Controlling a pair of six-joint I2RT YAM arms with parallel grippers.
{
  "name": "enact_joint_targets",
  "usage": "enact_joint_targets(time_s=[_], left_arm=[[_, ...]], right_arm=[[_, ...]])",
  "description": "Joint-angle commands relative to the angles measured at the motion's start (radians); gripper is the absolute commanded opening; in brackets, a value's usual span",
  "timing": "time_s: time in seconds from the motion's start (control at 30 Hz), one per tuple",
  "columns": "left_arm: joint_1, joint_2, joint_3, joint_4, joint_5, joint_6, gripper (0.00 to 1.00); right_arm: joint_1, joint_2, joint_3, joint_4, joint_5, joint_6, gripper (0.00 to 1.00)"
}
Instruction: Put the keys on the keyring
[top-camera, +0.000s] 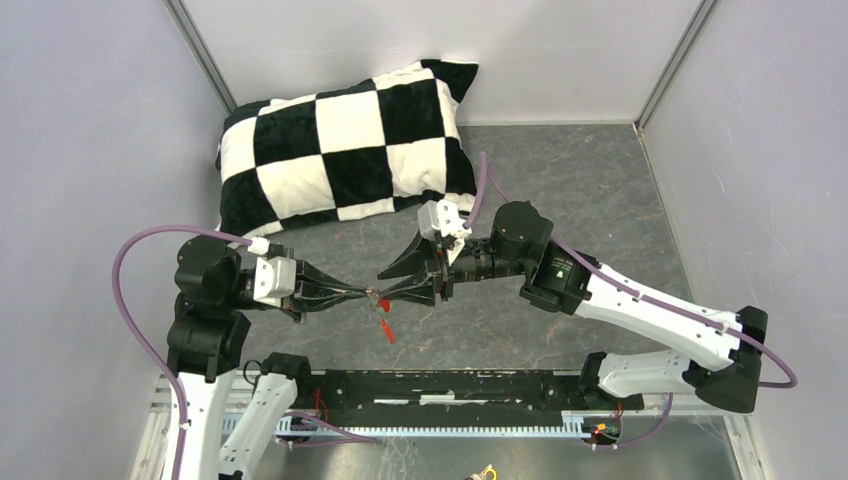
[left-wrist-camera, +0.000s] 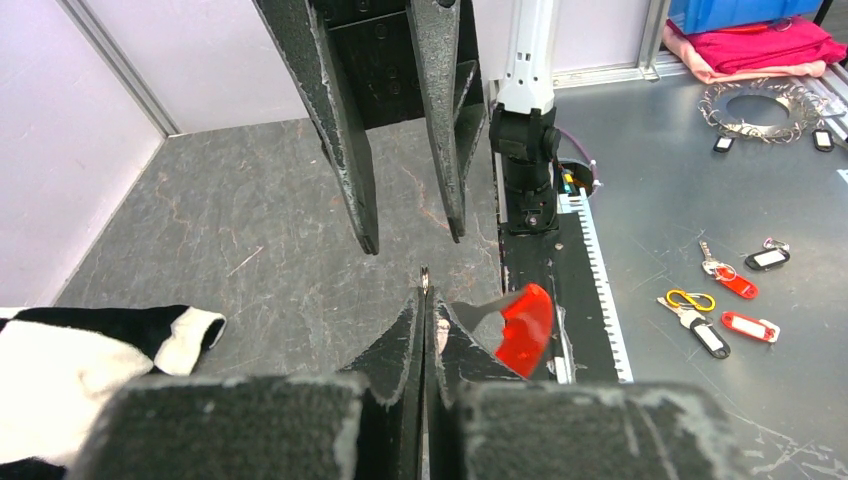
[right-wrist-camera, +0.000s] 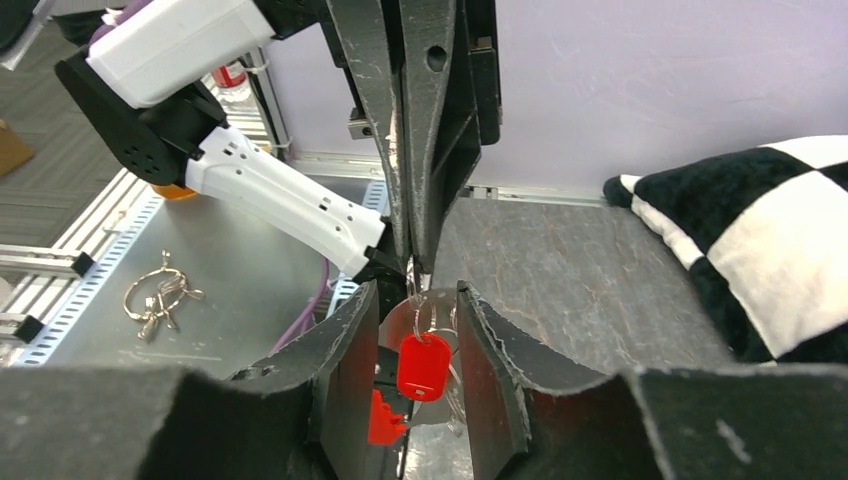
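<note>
My left gripper (top-camera: 372, 294) is shut on the keyring's thin silvery ring, and a sliver of that metal (left-wrist-camera: 424, 278) pokes out past its tips (left-wrist-camera: 424, 300). The curved red fob (left-wrist-camera: 522, 325) hangs beside the left fingers and shows below them from above (top-camera: 388, 330). In the right wrist view the ring (right-wrist-camera: 428, 312) carries a small red-headed piece (right-wrist-camera: 424, 365) that looks like the red key. A second red piece (right-wrist-camera: 385, 418) is half hidden lower down. My right gripper (right-wrist-camera: 416, 292) (top-camera: 381, 285) is open, its fingers on either side of the ring and the red piece, tip to tip with the left gripper.
A black-and-white checkered pillow (top-camera: 340, 140) lies at the back left of the grey slate table (top-camera: 560, 190). Walls close in both sides. Beyond the arms' base rail (top-camera: 450, 385), a metal bench holds other key tags (left-wrist-camera: 740, 282) and a bundle of rings (right-wrist-camera: 160, 298).
</note>
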Motion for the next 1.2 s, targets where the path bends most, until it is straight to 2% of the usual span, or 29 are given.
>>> enact_joint_targets(time_s=[0.0, 0.23, 0.33, 0.4, 0.57, 0.63, 0.73, 0.9, 0.93, 1.0, 1.13, 1.17], left_arm=[[0.002, -0.01, 0.039, 0.034, 0.016, -0.02, 0.02], [0.001, -0.013, 0.042, 0.034, 0.016, -0.02, 0.02], [0.002, -0.014, 0.043, 0.034, 0.016, -0.02, 0.02], [0.002, -0.016, 0.042, 0.033, 0.016, -0.018, 0.02], [0.001, -0.025, 0.032, 0.034, 0.012, -0.014, 0.02], [0.001, -0.027, 0.032, 0.033, 0.01, -0.014, 0.02], [0.002, -0.026, 0.037, 0.033, 0.009, -0.013, 0.02], [0.001, -0.024, 0.041, 0.034, 0.01, -0.016, 0.02], [0.002, -0.024, 0.042, 0.033, 0.01, -0.015, 0.02], [0.002, -0.025, 0.044, 0.033, 0.008, -0.015, 0.02], [0.002, -0.026, 0.04, 0.01, 0.002, 0.004, 0.02], [0.002, -0.027, 0.043, -0.029, -0.013, 0.039, 0.06]], right_arm=[[-0.007, 0.004, -0.039, 0.149, -0.057, 0.086, 0.4], [-0.008, 0.022, -0.074, 0.222, -0.07, 0.131, 0.36], [-0.007, 0.029, -0.072, 0.24, -0.071, 0.146, 0.31], [-0.008, 0.036, -0.073, 0.252, -0.078, 0.156, 0.26], [-0.008, 0.053, -0.062, 0.244, -0.083, 0.168, 0.01], [-0.01, 0.058, -0.057, 0.209, -0.075, 0.159, 0.01], [-0.009, 0.06, -0.063, 0.204, -0.079, 0.166, 0.15], [-0.01, 0.055, -0.07, 0.206, -0.059, 0.163, 0.18], [-0.009, 0.052, -0.074, 0.213, -0.058, 0.164, 0.15], [-0.012, 0.047, -0.075, 0.214, -0.045, 0.162, 0.02], [-0.021, 0.035, -0.043, 0.146, -0.022, 0.129, 0.01], [-0.021, 0.036, -0.019, 0.085, -0.005, 0.103, 0.01]])
